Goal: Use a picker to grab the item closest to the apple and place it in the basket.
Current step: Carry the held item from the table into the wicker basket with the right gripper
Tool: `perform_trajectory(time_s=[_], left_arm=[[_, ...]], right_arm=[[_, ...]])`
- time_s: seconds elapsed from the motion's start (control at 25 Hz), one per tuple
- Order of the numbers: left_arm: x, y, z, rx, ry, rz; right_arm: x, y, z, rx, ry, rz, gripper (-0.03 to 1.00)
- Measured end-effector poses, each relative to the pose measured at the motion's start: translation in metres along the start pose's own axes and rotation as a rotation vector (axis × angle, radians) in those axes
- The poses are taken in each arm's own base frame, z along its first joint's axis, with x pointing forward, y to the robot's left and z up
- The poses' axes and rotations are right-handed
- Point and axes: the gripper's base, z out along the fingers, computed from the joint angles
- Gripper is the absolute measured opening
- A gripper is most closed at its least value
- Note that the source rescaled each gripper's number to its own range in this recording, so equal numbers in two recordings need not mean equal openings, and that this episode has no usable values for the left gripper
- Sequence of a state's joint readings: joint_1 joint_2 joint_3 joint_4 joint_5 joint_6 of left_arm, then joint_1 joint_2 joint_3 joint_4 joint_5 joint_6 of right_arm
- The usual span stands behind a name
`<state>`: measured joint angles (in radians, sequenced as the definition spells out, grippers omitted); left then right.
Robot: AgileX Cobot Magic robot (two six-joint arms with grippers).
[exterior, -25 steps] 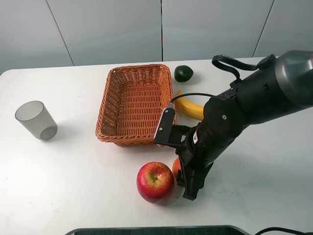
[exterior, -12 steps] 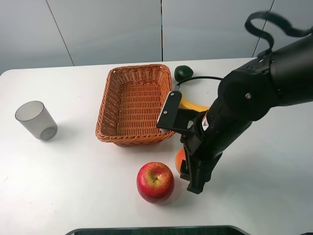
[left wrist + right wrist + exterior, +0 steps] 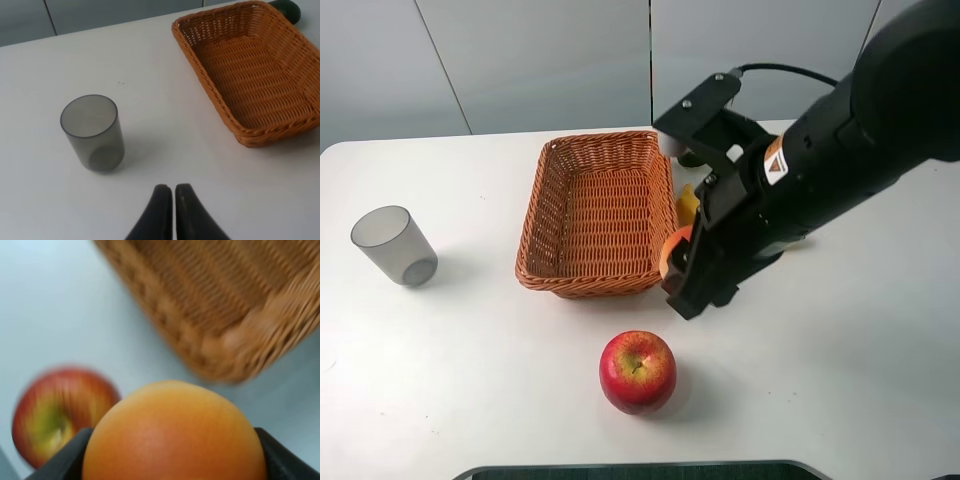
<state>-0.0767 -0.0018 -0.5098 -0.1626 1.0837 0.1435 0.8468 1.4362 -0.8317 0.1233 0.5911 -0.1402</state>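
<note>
A red apple (image 3: pixel 638 371) rests on the white table near the front; in the right wrist view the apple (image 3: pixel 55 412) shows blurred left of the fruit. My right gripper (image 3: pixel 678 270) is shut on an orange (image 3: pixel 672 251), held in the air beside the front right corner of the wicker basket (image 3: pixel 595 212). The orange (image 3: pixel 175 432) fills the right wrist view between the dark fingers (image 3: pixel 67 460), with the basket rim (image 3: pixel 210 347) beyond it. My left gripper (image 3: pixel 169 192) is shut and holds nothing, well above the table.
A grey translucent cup (image 3: pixel 393 245) stands at the left; the cup (image 3: pixel 93 132) is also close in the left wrist view. A banana (image 3: pixel 688 205) lies partly behind the right arm, by the basket's right side. A dark green fruit (image 3: pixel 290 10) sits by the basket's back right corner.
My right gripper has lifted the orange from beside the apple and carried it up and back toward the basket's front right corner. The apple stayed in place.
</note>
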Motion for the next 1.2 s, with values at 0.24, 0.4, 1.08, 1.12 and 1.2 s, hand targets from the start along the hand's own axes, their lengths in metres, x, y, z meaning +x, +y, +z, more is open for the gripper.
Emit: perform_trajectory(time_s=[0.24, 0.4, 1.08, 1.12, 1.2], left_arm=[[0.000, 0.000, 0.000, 0.000, 0.000, 0.000], [0.000, 0.000, 0.000, 0.000, 0.000, 0.000], [0.000, 0.000, 0.000, 0.000, 0.000, 0.000], [0.000, 0.000, 0.000, 0.000, 0.000, 0.000], [0.000, 0.000, 0.000, 0.000, 0.000, 0.000]], right_arm=[[-0.051, -0.004, -0.004, 0.010, -0.134, 0.032, 0.00], [-0.087, -0.012, 0.011, 0.020, -0.179, 0.048, 0.00], [-0.107, -0.061, 0.106, 0.064, -0.117, 0.186, 0.00], [-0.105, -0.061, 0.111, 0.062, -0.111, 0.193, 0.00], [-0.103, -0.062, 0.120, 0.059, -0.102, 0.205, 0.00]])
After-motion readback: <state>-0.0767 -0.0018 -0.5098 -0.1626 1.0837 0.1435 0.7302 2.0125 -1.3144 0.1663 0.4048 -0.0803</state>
